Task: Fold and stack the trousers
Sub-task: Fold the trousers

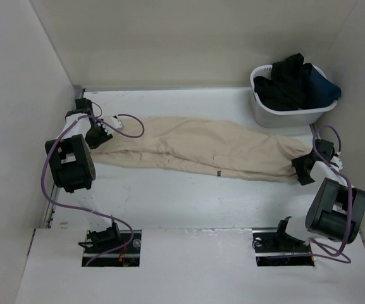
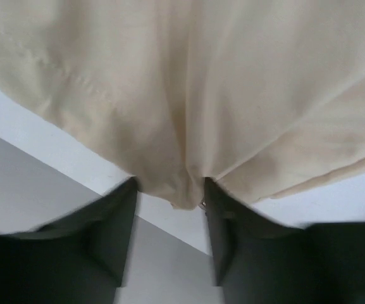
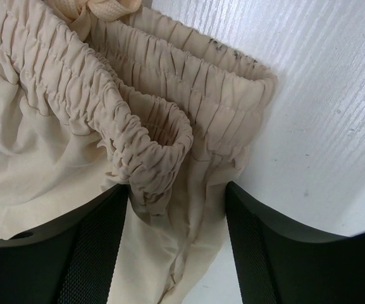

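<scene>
The light beige, long-legged trousers of soft cloth (image 1: 201, 152) are laid out lengthwise across the middle of the white worktop (image 1: 188, 196), running from about 9 o'clock to 3 o'clock. A small dark tag (image 1: 219, 173) is seen on the near edge, slightly towards 3 o'clock. The gathered elastic waistband (image 3: 188, 82) lies at the 3 o'clock end, with a pale drawstring (image 3: 106, 7) at its far side. There the right gripper (image 3: 177, 190) is set low on the worktop. Its jaws are closing on the bunched waistband, which fills the gap between them. At the 9 o'clock end the leg cloth is being taken by the left gripper (image 2: 169, 187). A small fold lies between its closing jaws, and creases run into that point. A white plastic basket (image 1: 261, 111) stands at about 1 o'clock, well apart from the left gripper and near the waistband end. It is filled with dark folded garments (image 1: 293, 82).
</scene>
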Motion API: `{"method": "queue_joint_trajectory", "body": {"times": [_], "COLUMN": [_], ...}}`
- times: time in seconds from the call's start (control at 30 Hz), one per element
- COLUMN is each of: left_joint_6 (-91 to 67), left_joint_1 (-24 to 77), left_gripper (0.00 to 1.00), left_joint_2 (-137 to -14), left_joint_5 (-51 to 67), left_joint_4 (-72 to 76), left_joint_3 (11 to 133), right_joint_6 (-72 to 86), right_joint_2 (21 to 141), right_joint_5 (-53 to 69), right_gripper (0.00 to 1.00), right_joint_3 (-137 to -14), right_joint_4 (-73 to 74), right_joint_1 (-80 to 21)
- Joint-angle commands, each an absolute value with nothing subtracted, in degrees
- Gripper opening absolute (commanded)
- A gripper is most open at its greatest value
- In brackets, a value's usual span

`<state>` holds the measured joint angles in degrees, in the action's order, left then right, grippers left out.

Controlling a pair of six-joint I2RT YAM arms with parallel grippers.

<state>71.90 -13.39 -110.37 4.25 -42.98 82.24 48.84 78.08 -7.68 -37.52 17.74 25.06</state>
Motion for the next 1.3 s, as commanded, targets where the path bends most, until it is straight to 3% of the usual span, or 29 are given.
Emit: {"method": "queue_joint_trajectory", "body": {"times": [0.0, 0.03, 0.1, 0.2, 0.3, 0.47, 0.67, 0.87, 0.9, 0.97, 1.07, 1.27], "left_joint_6": [72.2, 72.1, 72.3, 73.0, 74.1, 76.3, 79.9, 79.9, 79.7, 80.5, 81.3, 80.2], "left_joint_1": [-13.0, -12.9, -12.6, -12.8, -14.7, -16.8, -17.9, -19.4, -19.0, -18.0, -17.6, -17.6], "left_gripper": [0.34, 0.21, 0.07, 0.0, 0.0, 0.0, 0.0, 0.0, 0.0, 0.02, 0.02, 0.04], "left_joint_2": [-111.0, -111.0, -110.8, -109.5, -107.0, -104.6, -100.5, -100.2, -99.6, -97.8, -96.5, -97.8], "left_joint_5": [4.6, 4.6, 4.5, 5.2, 7.9, 8.4, 5.5, 3.6, 3.2, 1.9, -0.7, -1.7], "left_joint_4": [-41.1, -41.4, -42.8, -46.0, -50.6, -61.5, -64.2, -68.3, -69.5, -69.6, -63.4, -58.5], "left_joint_3": [82.4, 82.1, 81.6, 83.2, 88.8, 97.9, 95.4, 94.1, 91.8, 85.3, 76.7, 73.7], "right_joint_6": [48.3, 48.3, 48.3, 48.1, 47.7, 46.6, 45.4, 41.1, 40.8, 40.4, 39.0, 26.4], "right_joint_2": [78.3, 78.3, 78.3, 78.0, 77.8, 77.0, 75.8, 75.8, 76.1, 76.4, 74.5, 59.7], "right_joint_5": [-9.1, -9.1, -9.1, -8.8, -8.6, -8.5, -9.0, -8.5, -8.5, -8.8, -8.6, -18.7], "right_gripper": [0.64, 0.6, 0.48, 0.23, 0.1, 0.07, 0.06, 0.07, 0.12, 0.37, 0.54, 0.61], "right_joint_3": [-39.7, -39.7, -39.6, -39.2, -39.0, -38.1, -38.3, -40.6, -40.7, -40.5, -39.7, -44.2], "right_joint_4": [17.0, 17.1, 17.0, 16.4, 16.2, 14.9, 14.8, 16.0, 16.0, 15.9, 16.3, 26.7], "right_joint_1": [24.5, 24.5, 24.5, 24.6, 24.7, 24.5, 24.9, 27.9, 27.7, 27.7, 27.5, 16.1]}}
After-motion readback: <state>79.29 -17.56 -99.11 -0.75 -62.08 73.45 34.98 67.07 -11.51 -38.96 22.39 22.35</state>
